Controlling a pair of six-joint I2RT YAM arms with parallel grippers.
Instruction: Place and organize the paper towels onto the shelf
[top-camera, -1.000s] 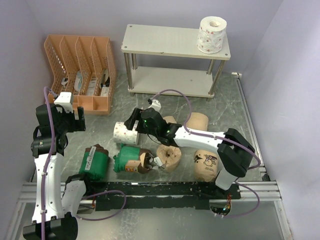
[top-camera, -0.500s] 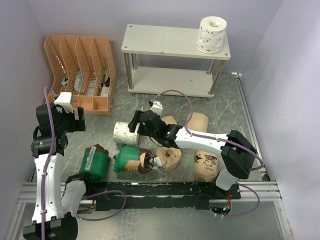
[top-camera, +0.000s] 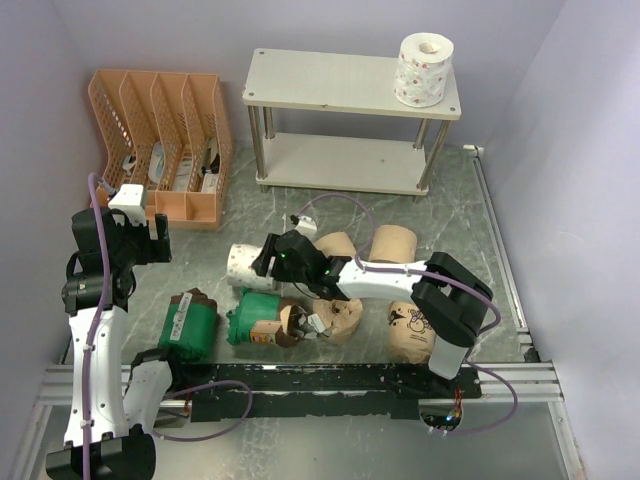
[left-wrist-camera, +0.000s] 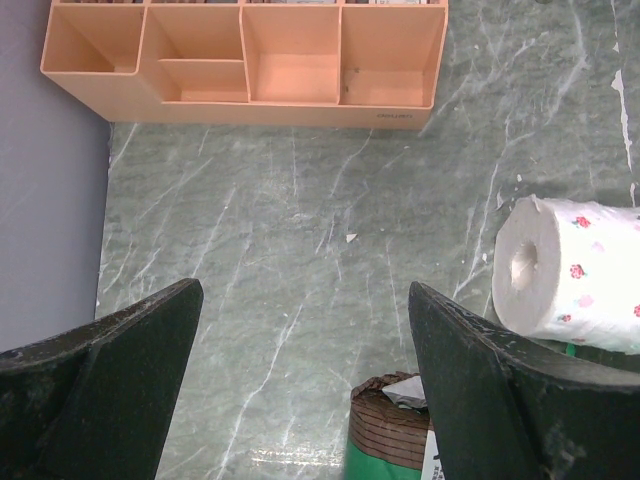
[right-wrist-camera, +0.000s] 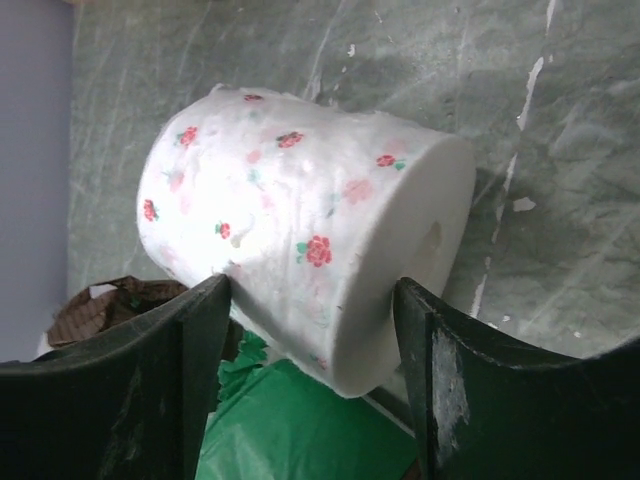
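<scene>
— Right gripper (right-wrist-camera: 312, 290): fingers either side of speckled roll (right-wrist-camera: 300, 230), lying on its side on desk (top-camera: 470, 200), frame centre. Clamped?
— Cannot tell. Left gripper (left-wrist-camera: 305, 290) spread wide, holding nothing. Second roll (top-camera: 424, 70) upright on shelf (top-camera: 330, 80), upper right.

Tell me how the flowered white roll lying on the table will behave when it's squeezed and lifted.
The roll looks soft, so it will probably dent in the right hand. It lies on its side on the smooth table, so a nudge could send it rolling. As paper with a hollow core, it is likely light.
</scene>
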